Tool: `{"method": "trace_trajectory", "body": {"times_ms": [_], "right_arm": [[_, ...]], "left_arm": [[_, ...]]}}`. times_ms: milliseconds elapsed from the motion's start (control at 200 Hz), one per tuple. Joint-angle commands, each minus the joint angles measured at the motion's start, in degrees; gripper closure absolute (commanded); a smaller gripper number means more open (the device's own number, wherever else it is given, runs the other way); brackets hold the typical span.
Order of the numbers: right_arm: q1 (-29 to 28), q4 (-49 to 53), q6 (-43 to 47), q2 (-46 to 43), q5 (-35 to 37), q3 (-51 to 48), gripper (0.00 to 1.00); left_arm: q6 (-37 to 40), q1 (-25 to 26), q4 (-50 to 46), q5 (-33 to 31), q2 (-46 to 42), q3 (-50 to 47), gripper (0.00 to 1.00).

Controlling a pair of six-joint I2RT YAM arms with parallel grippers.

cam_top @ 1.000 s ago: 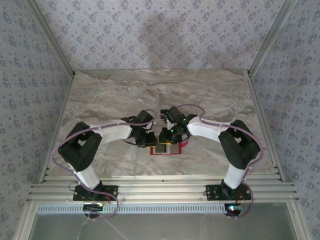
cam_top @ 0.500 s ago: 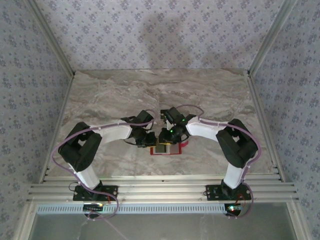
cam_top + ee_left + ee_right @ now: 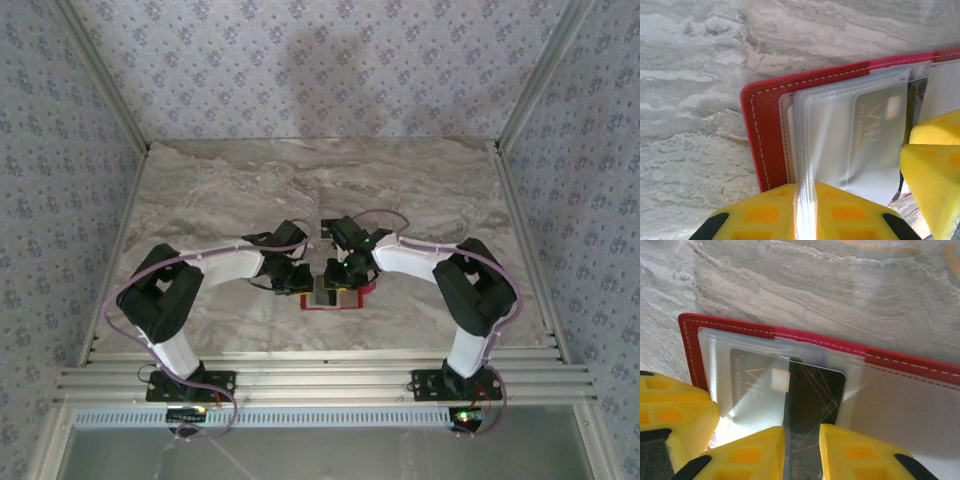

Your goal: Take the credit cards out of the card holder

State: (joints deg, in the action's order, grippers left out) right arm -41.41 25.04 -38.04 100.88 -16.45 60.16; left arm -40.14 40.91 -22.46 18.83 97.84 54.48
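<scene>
left gripper (image 3: 805, 202) is clamped on the clear sleeve (image 3: 830, 135) of the red holder (image 3: 765, 135); holder lies open on the table (image 3: 250, 190), mid-width, close to the near edge; right gripper (image 3: 802, 450) is part open over a dark card (image 3: 812, 390) that's partly out of the sleeve

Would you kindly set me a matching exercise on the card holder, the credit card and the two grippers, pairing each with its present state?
1 card holder
2 credit card
3 left gripper
4 right gripper

a pinching the clear sleeve
b red, open on the table
c part open over the dark card
d dark, partly under clear plastic

Pairs: 1-b, 2-d, 3-a, 4-c
</scene>
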Motion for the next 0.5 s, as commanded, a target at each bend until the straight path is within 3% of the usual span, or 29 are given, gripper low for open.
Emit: {"method": "trace_trajectory", "body": {"times_ms": [0, 495], "right_arm": [[0.0, 2.1, 0.6, -3.4, 1.0, 0.0, 0.73], [2.1, -6.3, -1.2, -2.4, -5.4, -6.4, 0.73]], "left_arm": [[0.9, 0.3, -2.9, -1.3, 1.0, 0.5, 0.83], [0.7, 0.5, -3.0, -1.4, 1.2, 0.6, 0.87]]}}
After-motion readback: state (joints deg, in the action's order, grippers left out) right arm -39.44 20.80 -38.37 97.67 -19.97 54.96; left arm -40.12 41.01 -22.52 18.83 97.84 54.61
